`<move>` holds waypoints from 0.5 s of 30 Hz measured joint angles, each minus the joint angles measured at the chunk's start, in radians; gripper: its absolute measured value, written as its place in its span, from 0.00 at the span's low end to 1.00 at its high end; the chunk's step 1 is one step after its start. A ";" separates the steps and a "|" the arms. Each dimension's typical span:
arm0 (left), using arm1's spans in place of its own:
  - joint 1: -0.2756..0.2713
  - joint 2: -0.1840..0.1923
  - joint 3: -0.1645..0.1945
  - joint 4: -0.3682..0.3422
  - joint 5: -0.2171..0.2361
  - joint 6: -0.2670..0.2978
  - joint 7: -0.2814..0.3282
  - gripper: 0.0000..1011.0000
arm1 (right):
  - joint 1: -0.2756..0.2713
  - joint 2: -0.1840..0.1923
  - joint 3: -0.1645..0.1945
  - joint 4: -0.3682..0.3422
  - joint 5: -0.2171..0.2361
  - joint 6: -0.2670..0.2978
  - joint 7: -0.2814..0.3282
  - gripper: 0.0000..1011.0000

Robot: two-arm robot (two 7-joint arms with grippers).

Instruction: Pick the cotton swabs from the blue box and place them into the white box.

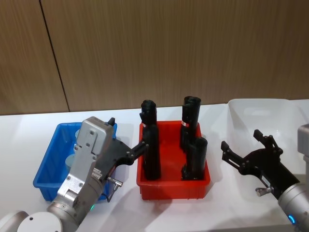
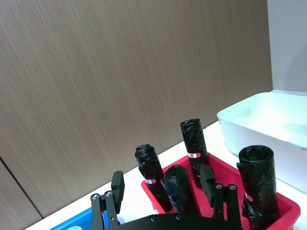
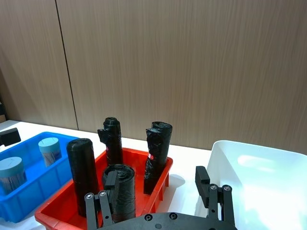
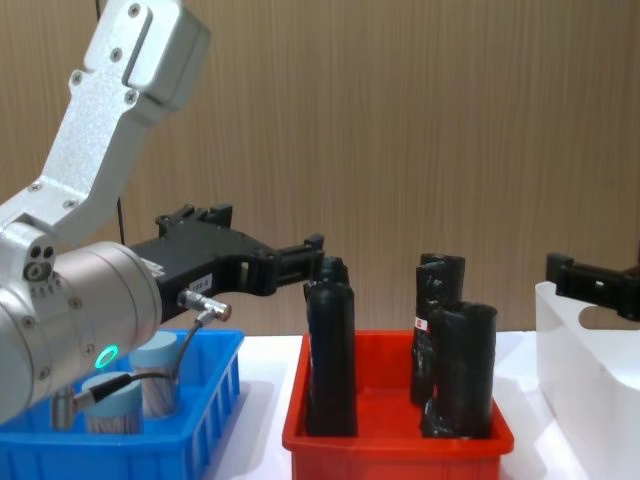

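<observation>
The blue box [image 1: 47,166] sits at the table's left, and two cotton swabs tubs [image 3: 49,149] [image 3: 10,173] with pale lids stand in it; the chest view shows them too [image 4: 158,375]. My left gripper [image 1: 128,134] hovers open and empty above the blue box's right side, its fingers pointing toward the red bin. In the left wrist view the left gripper [image 2: 162,181] holds nothing. The white box [image 1: 270,113] stands at the right. My right gripper [image 1: 241,140] hangs open and empty over the white box's left rim. The right wrist view shows the right gripper [image 3: 156,179] empty as well.
A red bin [image 1: 174,191] stands between the two boxes and holds several tall rolls of black garbage bags. They rise close to the left gripper's fingertips. A wooden wall runs behind the white table [image 1: 120,208].
</observation>
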 joint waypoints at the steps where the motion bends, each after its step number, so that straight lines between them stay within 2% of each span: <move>1: 0.000 0.000 0.000 0.000 0.000 0.000 0.000 0.99 | 0.000 0.000 0.000 0.000 0.000 0.000 0.000 0.99; 15: 0.000 0.000 0.000 0.000 0.000 0.000 0.000 0.99 | 0.000 0.000 0.000 0.000 0.000 0.000 0.000 0.99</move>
